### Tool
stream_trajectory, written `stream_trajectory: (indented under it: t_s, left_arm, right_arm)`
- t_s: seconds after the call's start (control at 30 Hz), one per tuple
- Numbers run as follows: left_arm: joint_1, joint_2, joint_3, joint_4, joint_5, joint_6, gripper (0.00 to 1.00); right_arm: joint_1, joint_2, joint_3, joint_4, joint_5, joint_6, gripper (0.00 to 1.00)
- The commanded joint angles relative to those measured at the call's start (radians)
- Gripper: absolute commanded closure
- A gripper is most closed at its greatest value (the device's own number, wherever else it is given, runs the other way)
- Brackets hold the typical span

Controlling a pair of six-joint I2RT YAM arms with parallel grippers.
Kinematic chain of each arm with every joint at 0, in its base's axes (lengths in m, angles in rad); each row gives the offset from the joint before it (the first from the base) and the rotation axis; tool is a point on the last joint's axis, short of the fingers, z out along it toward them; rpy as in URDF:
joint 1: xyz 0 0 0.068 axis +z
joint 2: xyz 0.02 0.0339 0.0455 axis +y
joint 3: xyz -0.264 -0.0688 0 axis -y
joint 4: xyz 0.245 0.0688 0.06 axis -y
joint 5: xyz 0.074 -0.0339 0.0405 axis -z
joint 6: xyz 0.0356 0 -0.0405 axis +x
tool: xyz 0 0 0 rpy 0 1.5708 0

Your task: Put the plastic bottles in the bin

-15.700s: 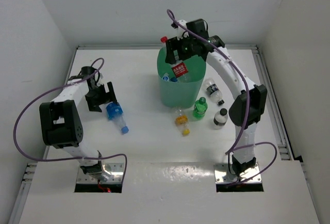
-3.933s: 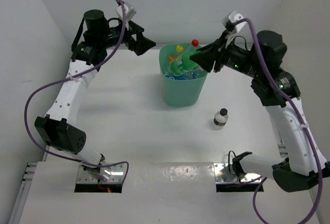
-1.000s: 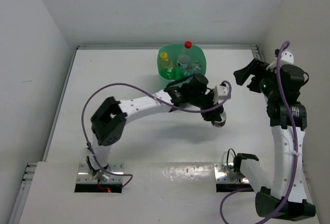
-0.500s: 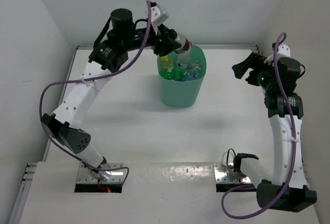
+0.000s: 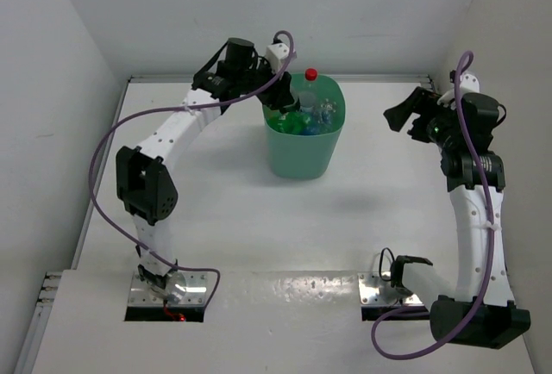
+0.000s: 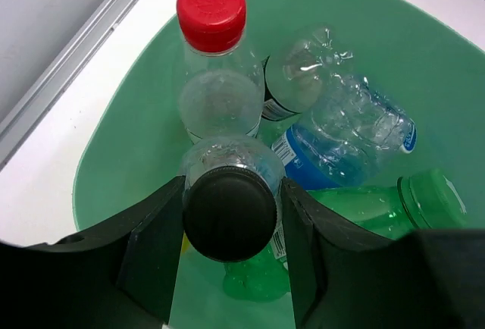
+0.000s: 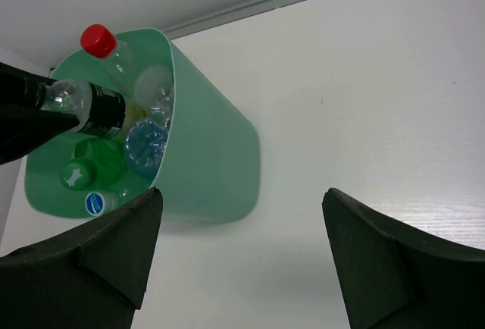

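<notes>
The mint-green bin (image 5: 297,152) stands at the back middle of the table, with several plastic bottles inside. Among them are an upright red-capped one (image 5: 311,74) (image 6: 211,10), a green one (image 6: 379,204) and a crushed blue-labelled one (image 6: 326,147). My left gripper (image 5: 283,96) (image 6: 230,192) hangs over the bin's left side, shut on a clear black-capped bottle (image 6: 229,213) (image 7: 102,109) that points down into the bin (image 6: 125,143). My right gripper (image 5: 410,112) (image 7: 242,192) is open and holds nothing, raised to the right of the bin (image 7: 208,158).
White walls close the table at the back and on both sides. A metal rail (image 5: 448,124) runs along the right edge, near my right arm. The left arm arches over the table's left half.
My left gripper took the black-capped bottle off the table right of the bin, carried it up over the bin and lowered it into the bin's mouth. The right arm has moved away from the bin to the right.
</notes>
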Motion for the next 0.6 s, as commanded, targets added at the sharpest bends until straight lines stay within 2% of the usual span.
stream_trajectory:
  t_s: [0.0,0.13,0.17,0.2,0.27,0.33,0.4,0.53,0.57]
  left_arm:
    - [0.008,-0.017,0.013,0.019,-0.046,0.045,0.76]
    - [-0.01,-0.04,0.004,0.019,-0.069,0.079,0.49]
    - [-0.024,-0.051,0.004,0.019,-0.087,0.079,0.24]
    - [-0.024,-0.074,0.004,0.019,-0.099,0.088,0.05]
    - [-0.047,-0.135,0.046,0.019,-0.122,0.11,0.0]
    - [-0.056,-0.17,0.076,0.019,-0.135,0.11,0.0]
    - [-0.046,-0.204,0.123,0.019,-0.156,0.064,0.0]
    - [0.003,-0.295,0.12,0.019,-0.147,-0.045,0.0]
    - [0.013,-0.307,0.12,-0.041,-0.147,-0.045,0.0]
  right_arm:
    - [0.006,-0.014,0.007,0.019,-0.018,-0.021,0.15]
    - [0.003,-0.011,0.003,0.026,-0.027,-0.021,0.15]
    - [0.006,-0.014,0.004,0.026,-0.03,-0.02,0.15]
    - [0.007,-0.011,0.003,0.029,-0.03,-0.02,0.15]
    - [0.012,-0.008,0.01,0.029,-0.041,-0.018,0.14]
    - [0.015,-0.004,0.012,0.029,-0.049,-0.027,0.14]
    - [0.021,-0.004,0.021,0.023,-0.057,-0.039,0.14]
    - [0.035,0.022,0.035,-0.014,-0.115,-0.13,0.13]
    - [0.037,0.029,0.046,-0.03,-0.121,-0.16,0.13]
